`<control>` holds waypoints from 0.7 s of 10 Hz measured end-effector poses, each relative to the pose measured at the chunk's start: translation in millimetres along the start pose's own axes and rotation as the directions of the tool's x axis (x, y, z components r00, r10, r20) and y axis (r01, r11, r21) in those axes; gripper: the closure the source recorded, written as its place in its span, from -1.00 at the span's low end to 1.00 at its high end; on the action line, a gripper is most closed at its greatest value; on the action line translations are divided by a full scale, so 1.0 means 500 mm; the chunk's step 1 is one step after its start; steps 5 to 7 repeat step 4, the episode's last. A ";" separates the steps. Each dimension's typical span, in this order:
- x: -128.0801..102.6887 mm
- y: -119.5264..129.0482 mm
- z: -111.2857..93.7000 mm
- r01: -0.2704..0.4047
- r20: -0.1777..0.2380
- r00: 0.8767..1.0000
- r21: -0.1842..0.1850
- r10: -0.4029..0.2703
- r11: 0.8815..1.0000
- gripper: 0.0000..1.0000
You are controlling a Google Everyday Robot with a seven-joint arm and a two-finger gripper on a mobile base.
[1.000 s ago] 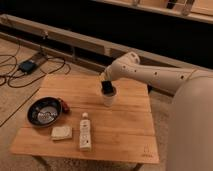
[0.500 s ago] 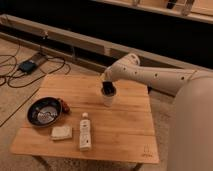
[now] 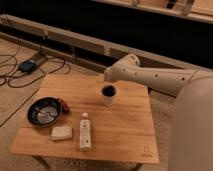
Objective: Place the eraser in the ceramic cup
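- The gripper (image 3: 105,83) hangs just above the ceramic cup (image 3: 108,96) at the frame's centre; it is open and grips nothing.
- I cannot spot the eraser anywhere on the table (image 3: 125,135); it may be hidden at the cup's dark mouth.
- I would keep centred over the rim, then lift straight up without nudging the cup.

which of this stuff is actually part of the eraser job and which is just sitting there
Job: ceramic cup; gripper, just above-left of the cup; eraser, not in sight.
Lying about: dark bowl; beige block; white bottle.
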 end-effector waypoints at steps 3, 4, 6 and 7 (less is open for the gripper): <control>-0.002 0.001 -0.001 0.001 0.001 1.000 0.000 -0.001 1.000 -0.60; -0.001 0.001 0.000 0.001 0.001 1.000 0.000 -0.001 1.000 -0.60; -0.001 0.001 0.000 0.001 0.001 1.000 0.000 -0.001 1.000 -0.60; -0.001 0.001 0.000 0.001 0.001 1.000 0.000 -0.001 1.000 -0.60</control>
